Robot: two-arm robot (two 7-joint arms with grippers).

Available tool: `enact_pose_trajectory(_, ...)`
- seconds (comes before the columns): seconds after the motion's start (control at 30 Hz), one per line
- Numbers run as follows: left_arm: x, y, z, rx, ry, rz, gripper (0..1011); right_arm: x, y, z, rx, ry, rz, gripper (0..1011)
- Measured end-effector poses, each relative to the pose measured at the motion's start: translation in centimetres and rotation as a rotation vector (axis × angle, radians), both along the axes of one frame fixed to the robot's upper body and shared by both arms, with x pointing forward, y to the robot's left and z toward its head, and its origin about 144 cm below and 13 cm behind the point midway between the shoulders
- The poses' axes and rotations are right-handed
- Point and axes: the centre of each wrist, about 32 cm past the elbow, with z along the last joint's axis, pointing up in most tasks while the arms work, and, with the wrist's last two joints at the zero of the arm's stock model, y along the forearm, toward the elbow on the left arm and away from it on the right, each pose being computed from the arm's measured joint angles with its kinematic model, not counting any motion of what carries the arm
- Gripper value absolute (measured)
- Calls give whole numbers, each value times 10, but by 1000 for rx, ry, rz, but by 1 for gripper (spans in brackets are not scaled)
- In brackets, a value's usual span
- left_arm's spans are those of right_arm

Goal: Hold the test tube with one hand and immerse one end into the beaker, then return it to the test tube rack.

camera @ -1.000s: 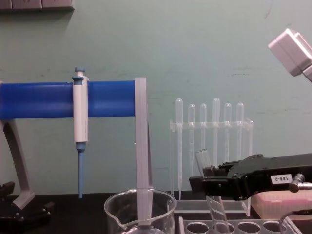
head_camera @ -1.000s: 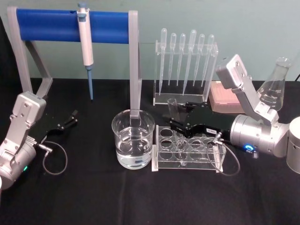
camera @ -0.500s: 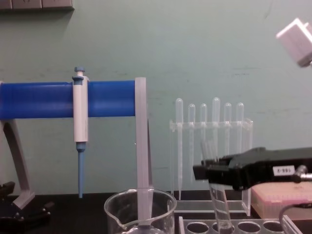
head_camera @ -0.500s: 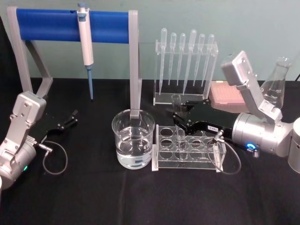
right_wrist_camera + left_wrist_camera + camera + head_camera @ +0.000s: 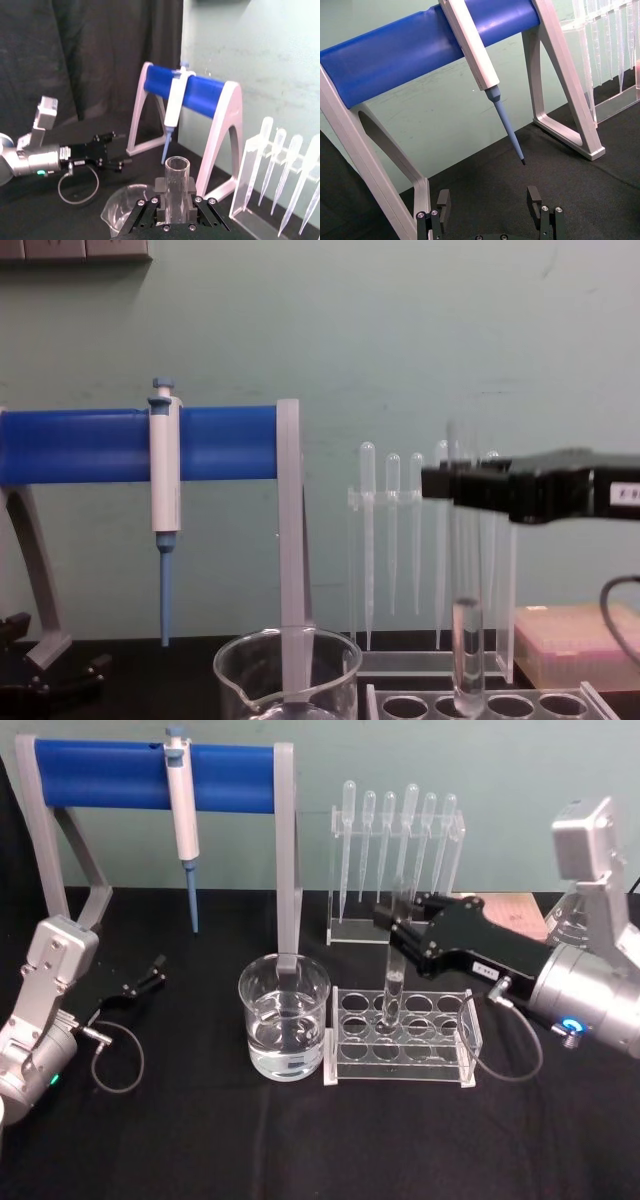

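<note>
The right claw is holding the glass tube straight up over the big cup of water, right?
Not quite. The right claw holds the test tube straight up over the test tube rack, not the beaker, which stands beside the rack. The head view shows this.

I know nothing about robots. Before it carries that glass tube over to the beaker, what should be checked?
1. Grip: right gripper shut on the test tube, high on it: ok.
2. Tube upright: ok.
3. Tube's rounded end above the rack: cannot tell; in the chest view it sits level with the rack's top.
4. Beaker upright with water, beside the rack on the robot's left: ok.
5. Left gripper open and parked far left, off the path: ok.
</note>
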Motion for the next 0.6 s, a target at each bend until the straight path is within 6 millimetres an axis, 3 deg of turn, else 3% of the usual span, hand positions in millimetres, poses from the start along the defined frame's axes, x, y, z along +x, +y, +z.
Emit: enact_pose_trajectory(0.6, 0, 0, 0, 0, 0, 0, 1000, -5, -1, 5, 15, -30, -3, 225)
